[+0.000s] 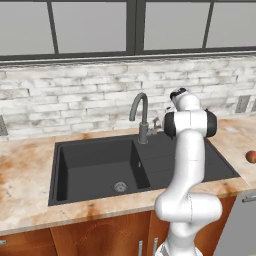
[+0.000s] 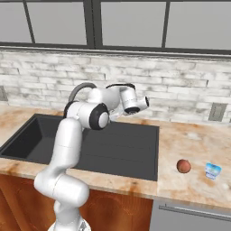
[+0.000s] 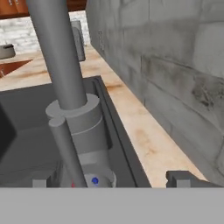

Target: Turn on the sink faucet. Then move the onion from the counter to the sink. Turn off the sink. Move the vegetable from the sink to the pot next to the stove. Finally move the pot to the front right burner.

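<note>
- Jaws spread wide, straddling the sink faucet's base and side lever.
- Onion rests on the counter, well apart from the jaws, beyond the sink.

The sink faucet rises behind the black sink — the white arm just beside it. The onion sits on the counter, far right.

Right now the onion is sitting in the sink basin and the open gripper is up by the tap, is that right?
Not quite. The onion is on the counter to the right of the sink, not in the basin; the right base view shows it. The rest holds: the gripper is open, right at the base of the tap.
</note>
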